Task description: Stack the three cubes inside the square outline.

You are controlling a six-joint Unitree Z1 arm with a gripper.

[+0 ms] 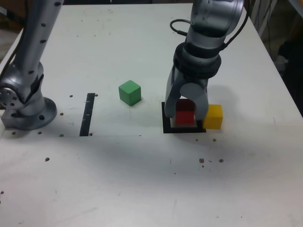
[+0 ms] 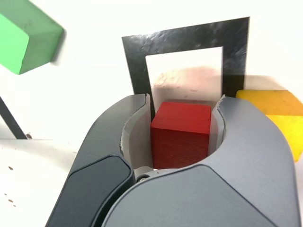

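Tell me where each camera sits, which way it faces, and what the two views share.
Exterior view: off the arm, above the table's near edge, looking down and across it; shows the arm's base, upper links and claw.
Wrist view: on the wrist behind the claw, looking past its fingers at the table.
Shared: red cube between the fingers, black square outline, yellow cube, green cube.

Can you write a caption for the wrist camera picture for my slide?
Gripper fingers around the red cube at the square outline.
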